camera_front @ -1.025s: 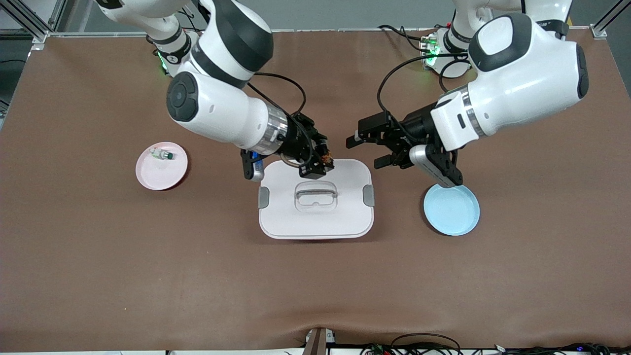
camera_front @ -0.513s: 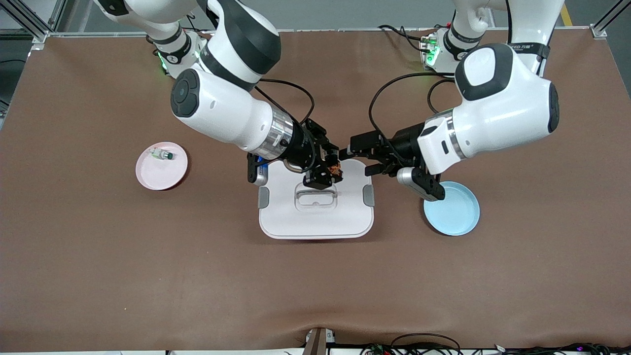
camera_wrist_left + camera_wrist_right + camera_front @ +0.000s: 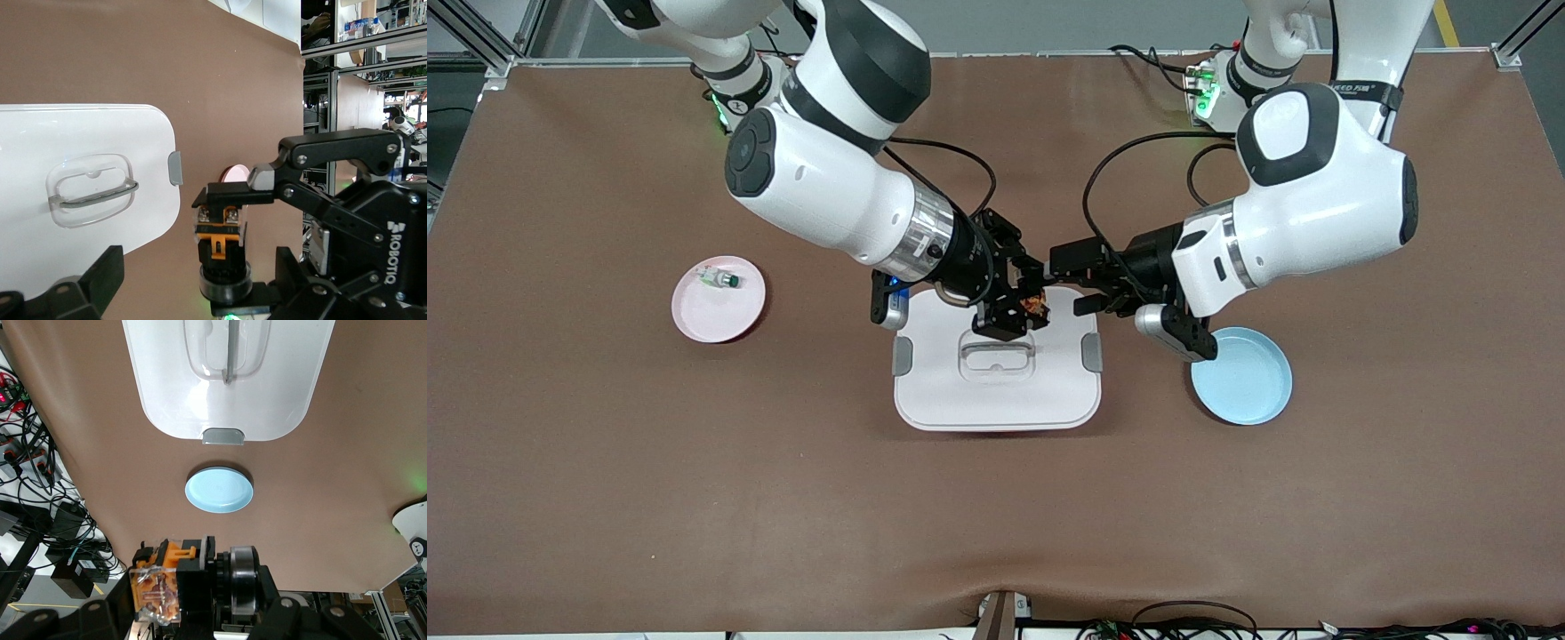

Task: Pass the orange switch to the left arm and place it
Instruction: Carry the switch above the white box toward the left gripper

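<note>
The orange switch (image 3: 1034,305) hangs over the white box (image 3: 996,396), near the edge toward the robots' bases. My right gripper (image 3: 1024,300) is shut on it; in the right wrist view the switch (image 3: 179,585) sits clamped in that gripper (image 3: 193,603), with its orange-and-clear end on one side and its dark round cap on the other. My left gripper (image 3: 1064,284) faces it, open. In the left wrist view the switch (image 3: 223,257) stands in the gap of the left gripper (image 3: 198,280), and neither finger (image 3: 101,275) touches it.
A pink plate (image 3: 734,320) toward the right arm's end carries a small clear part with a green cap (image 3: 719,278). A blue plate (image 3: 1240,375) lies beside the box toward the left arm's end. The box lid has grey side clips (image 3: 1091,353) and a clear handle (image 3: 996,349).
Both grippers have closed in on each other above the box. The right one carried the switch toward the left arm's end, and the open left one came up around it.
</note>
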Robot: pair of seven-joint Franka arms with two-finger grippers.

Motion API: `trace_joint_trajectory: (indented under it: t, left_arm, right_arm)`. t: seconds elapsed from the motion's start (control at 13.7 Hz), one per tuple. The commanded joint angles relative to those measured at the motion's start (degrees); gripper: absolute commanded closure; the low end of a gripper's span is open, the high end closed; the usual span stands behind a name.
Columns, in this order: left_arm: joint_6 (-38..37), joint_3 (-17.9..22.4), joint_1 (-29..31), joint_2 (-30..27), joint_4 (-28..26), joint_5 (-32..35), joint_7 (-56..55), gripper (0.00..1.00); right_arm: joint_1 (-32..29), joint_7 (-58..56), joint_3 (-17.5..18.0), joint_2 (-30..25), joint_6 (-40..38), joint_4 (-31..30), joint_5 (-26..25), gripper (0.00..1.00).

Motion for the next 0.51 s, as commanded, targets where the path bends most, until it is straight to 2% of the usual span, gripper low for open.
trace_joint_trajectory:
  t: [0.0, 0.44]
  left_arm:
    - [2.1, -0.1, -0.5, 0.2, -0.3, -1.2, -0.1, 0.00]
    - [4.6, -0.1, -0.5, 0.2, -0.2, -1.3, -0.1, 0.00]
  right_arm:
    - [-0.1, 1.6, 0.6, 1.6, 0.8, 3.3, 1.2, 1.00]
    - [-0.4, 1.7, 1.7, 1.6, 2.0, 3.4, 1.2, 1.00]
